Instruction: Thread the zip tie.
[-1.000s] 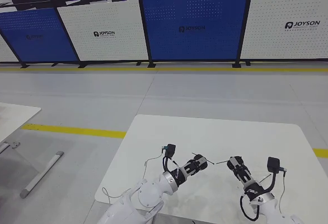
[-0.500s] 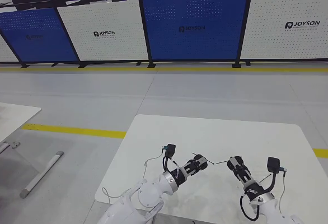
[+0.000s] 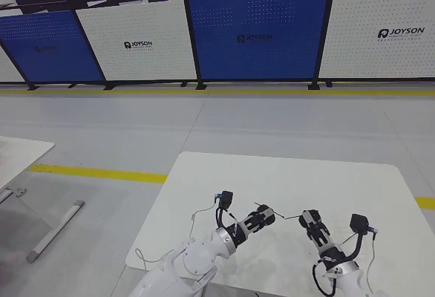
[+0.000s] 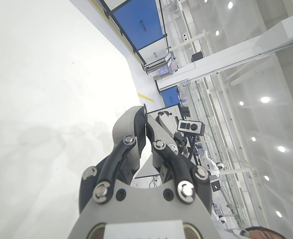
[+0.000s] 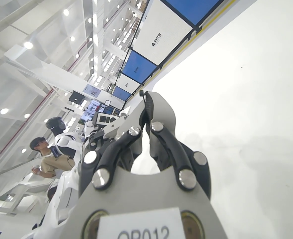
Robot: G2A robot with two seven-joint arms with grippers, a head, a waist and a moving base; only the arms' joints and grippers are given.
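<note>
Two black zip ties meet tip to tip over the white table between the left pincer and the right pincer, each clenched on its own.

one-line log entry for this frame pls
left gripper: shut on zip tie | right gripper: shut on zip tie | grippers: facing, close, over white table | threading: cannot tell

Left claw, right claw (zip ties between)
</note>
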